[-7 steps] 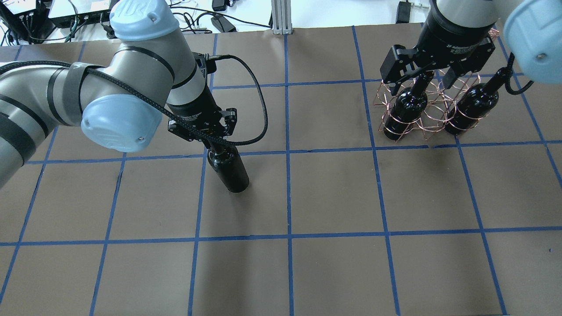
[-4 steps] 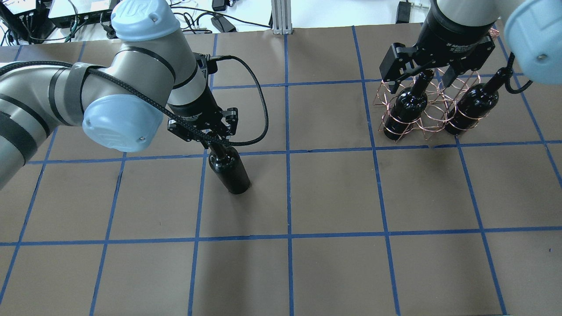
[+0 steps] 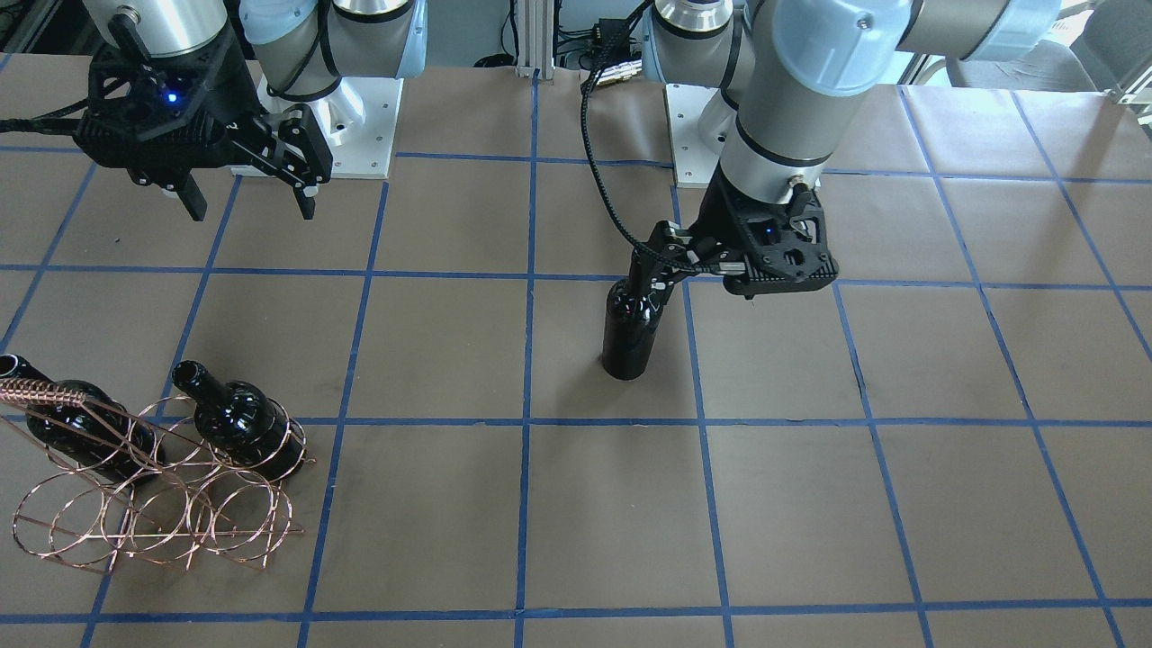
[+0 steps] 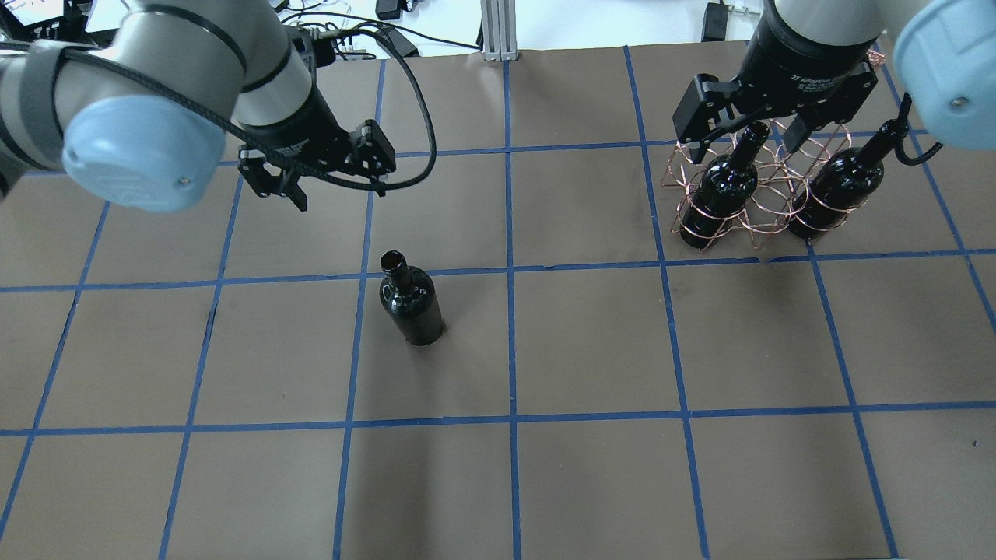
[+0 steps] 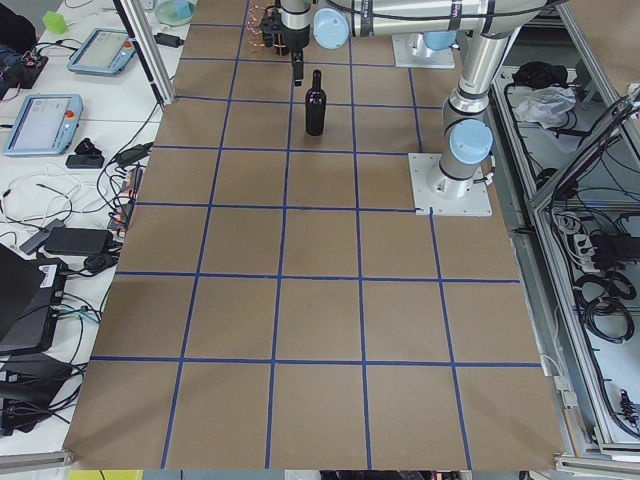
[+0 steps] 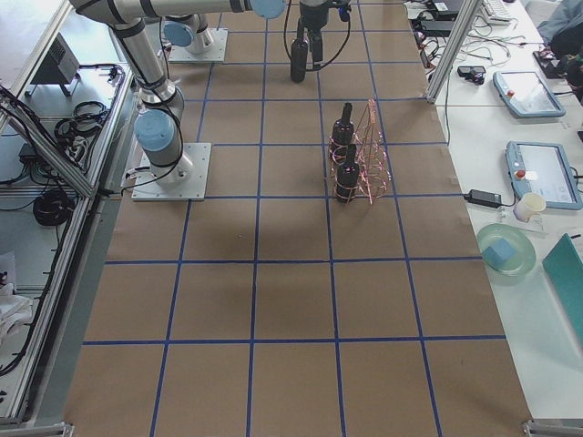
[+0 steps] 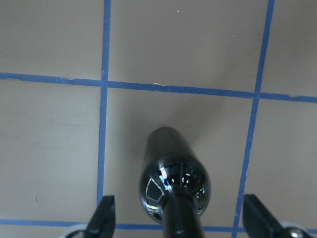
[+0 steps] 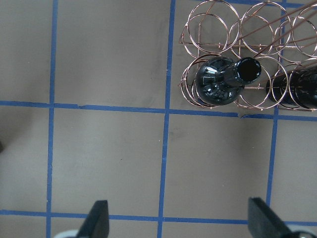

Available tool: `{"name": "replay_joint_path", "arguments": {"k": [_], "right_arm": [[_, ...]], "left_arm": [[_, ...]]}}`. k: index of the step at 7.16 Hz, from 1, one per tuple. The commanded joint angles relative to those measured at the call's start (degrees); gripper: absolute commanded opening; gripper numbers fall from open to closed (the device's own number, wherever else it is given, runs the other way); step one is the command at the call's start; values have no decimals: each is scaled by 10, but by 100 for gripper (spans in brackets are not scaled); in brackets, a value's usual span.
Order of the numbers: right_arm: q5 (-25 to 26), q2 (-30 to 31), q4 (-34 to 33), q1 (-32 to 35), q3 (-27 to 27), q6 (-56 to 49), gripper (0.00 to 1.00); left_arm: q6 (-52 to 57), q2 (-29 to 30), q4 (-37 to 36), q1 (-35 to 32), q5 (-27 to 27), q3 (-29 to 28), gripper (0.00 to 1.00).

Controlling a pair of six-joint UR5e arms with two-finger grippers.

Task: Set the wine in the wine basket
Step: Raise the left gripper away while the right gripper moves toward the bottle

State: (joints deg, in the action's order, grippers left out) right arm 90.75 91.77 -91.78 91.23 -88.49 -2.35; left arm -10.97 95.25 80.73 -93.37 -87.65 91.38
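Observation:
One black wine bottle (image 4: 410, 299) stands upright and alone on the brown table; it also shows in the front view (image 3: 627, 324) and the left wrist view (image 7: 173, 173). My left gripper (image 4: 338, 190) is open and empty, up and to the left of the bottle overhead. In the wrist view its fingers (image 7: 105, 218) stand wide on either side of the neck. The copper wire wine basket (image 4: 766, 206) at the far right holds two more bottles (image 4: 724, 187) (image 4: 844, 183). My right gripper (image 4: 743, 144) hangs open above the basket (image 8: 218, 20).
Blue tape lines cross the table in a grid. The basket's middle rings (image 3: 162, 513) hold nothing. Cables and electronics lie beyond the far table edge (image 4: 389, 31). The arm bases (image 3: 342, 108) sit at the robot's side of the table.
My left gripper was closed around the lone bottle's neck; it has opened, let go and drawn back up and to the left. The bottle stays standing. The right gripper has hardly moved.

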Motion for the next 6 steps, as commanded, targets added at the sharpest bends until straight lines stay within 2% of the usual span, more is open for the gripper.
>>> {"name": "replay_joint_path", "arguments": {"k": [1, 2, 4, 6], "right_arm": [[-19, -1, 3, 17, 3, 33, 100], [-18, -5, -2, 51, 9, 70, 100], [-16, -33, -7, 139, 26, 189, 100], [-18, -87, -15, 228, 75, 318, 99]], "left_arm": [[96, 6, 36, 76, -12, -52, 100], [131, 7, 61, 119, -12, -51, 100], [183, -2, 62, 205, -49, -52, 100], [243, -6, 64, 240, -52, -52, 100]]}}
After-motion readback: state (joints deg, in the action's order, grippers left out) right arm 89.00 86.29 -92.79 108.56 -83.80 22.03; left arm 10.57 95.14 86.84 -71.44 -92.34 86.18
